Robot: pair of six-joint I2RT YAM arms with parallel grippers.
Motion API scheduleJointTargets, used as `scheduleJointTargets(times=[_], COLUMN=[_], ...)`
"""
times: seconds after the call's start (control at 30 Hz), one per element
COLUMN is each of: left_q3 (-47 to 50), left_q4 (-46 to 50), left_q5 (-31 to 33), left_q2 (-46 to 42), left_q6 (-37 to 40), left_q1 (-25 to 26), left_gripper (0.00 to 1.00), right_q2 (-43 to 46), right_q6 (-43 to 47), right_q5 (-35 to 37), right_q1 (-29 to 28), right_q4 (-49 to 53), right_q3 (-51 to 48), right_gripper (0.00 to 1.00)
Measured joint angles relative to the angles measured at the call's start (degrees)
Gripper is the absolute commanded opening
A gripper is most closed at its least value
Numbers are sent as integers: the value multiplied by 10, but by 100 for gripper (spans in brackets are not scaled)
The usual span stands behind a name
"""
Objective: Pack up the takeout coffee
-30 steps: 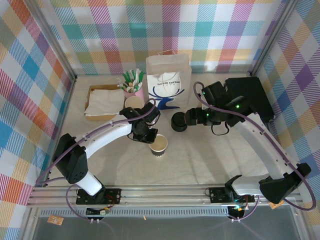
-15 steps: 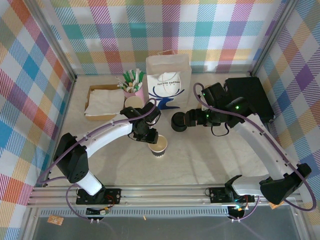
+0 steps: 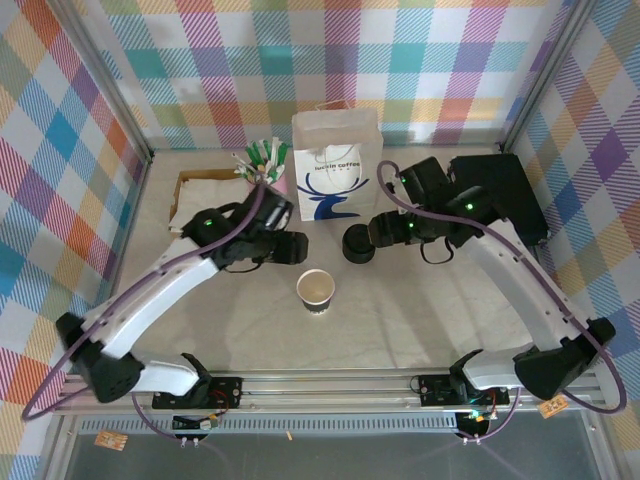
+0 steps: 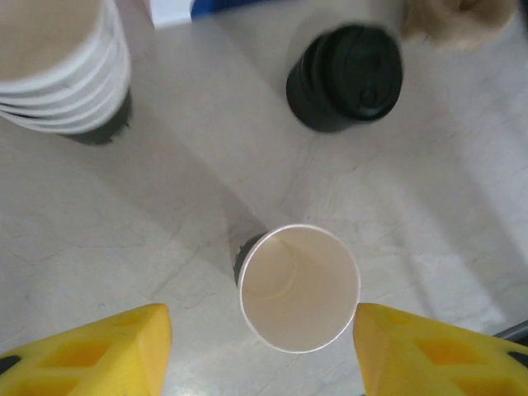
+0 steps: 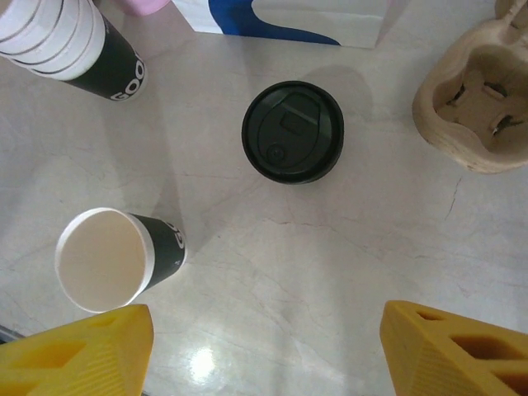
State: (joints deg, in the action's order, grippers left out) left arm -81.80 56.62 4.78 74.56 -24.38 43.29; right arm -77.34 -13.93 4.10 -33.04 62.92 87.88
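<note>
Top external: left gripper [image 3: 288, 248], jaws apart, has left the cup [image 3: 316, 291] and pulled back. Right gripper [image 3: 374, 235] gapes beside lids [image 3: 356, 245]. Bare table [image 3: 430, 300] rings cup.

1. A white bag [image 3: 337, 165] with a blue logo stands upright at the far middle of the table [image 3: 420, 310].
2. A squat stack of black lids [image 5: 293, 131] sits near the bag, just right of centre.
3. Nested cups [image 5: 66, 41], white-rimmed with dark sides, stand left of the lids.
4. A pink cup [image 3: 268, 165] of green-and-white sticks stands just left of the bag.
5. A tray [image 3: 205, 176] of napkins lies far left.
6. A brown pulp carrier [image 5: 478, 107] lies right of the lids.
7. A black box [image 3: 500, 190] sits far right.
</note>
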Motion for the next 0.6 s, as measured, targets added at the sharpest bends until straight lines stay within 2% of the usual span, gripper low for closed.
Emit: scheduleJointTargets(times=[0.07, 0.17, 0.23, 0.4, 0.6], left_q3=[14, 42, 61, 84, 101], left_q4=[-2, 0, 1, 0, -12], left_q5=[16, 38, 47, 51, 15], left_q2=[-38, -78, -93, -107, -114], left_q6=[-14, -32, -42, -43, -15], left_q1=[0, 0, 0, 0, 0], left_gripper=[73, 87, 92, 91, 90], right_q2=[-17, -38, -48, -71, -128], right_q6=[10, 19, 27, 40, 45], right_q5=[0, 0, 0, 0, 1], right_q1=[0, 0, 0, 0, 0], right_q4=[-12, -35, -52, -82, -100], right_q3=[0, -1, -3, -17, -23], right_gripper=[75, 79, 82, 86, 86])
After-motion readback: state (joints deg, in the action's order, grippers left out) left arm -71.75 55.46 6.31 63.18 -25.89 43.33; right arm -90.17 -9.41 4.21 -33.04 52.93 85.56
